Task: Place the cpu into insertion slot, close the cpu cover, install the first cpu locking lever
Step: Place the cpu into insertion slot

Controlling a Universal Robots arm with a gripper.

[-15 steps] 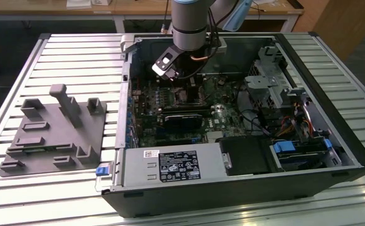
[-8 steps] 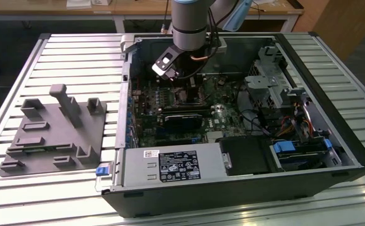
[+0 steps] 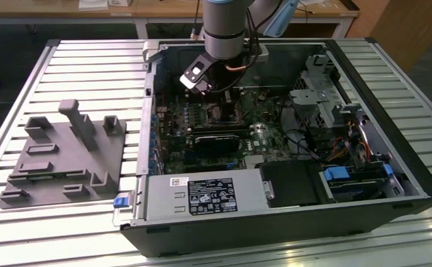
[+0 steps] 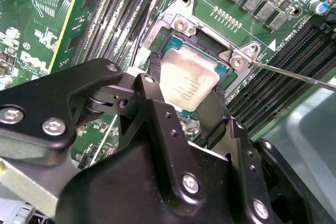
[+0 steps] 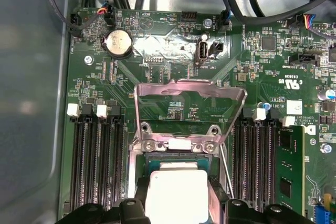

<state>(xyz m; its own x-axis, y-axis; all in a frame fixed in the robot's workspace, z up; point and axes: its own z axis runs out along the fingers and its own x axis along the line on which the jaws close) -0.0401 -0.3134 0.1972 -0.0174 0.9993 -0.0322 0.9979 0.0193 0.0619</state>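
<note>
Pinching cpu in gripper, just above insertion slot; cpu cover raised open.

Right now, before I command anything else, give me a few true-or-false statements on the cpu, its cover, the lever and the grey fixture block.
1. The cpu sits between the jaws of the gripper. True.
2. The cpu cover lies shut over the insertion slot. False: it stands swung open from its hinge.
3. A thin metal lever juts free beside the slot. True.
4. The grey fixture block is inside the computer case. False: it lies on the slatted table, on the exterior view's left of the case.
</note>
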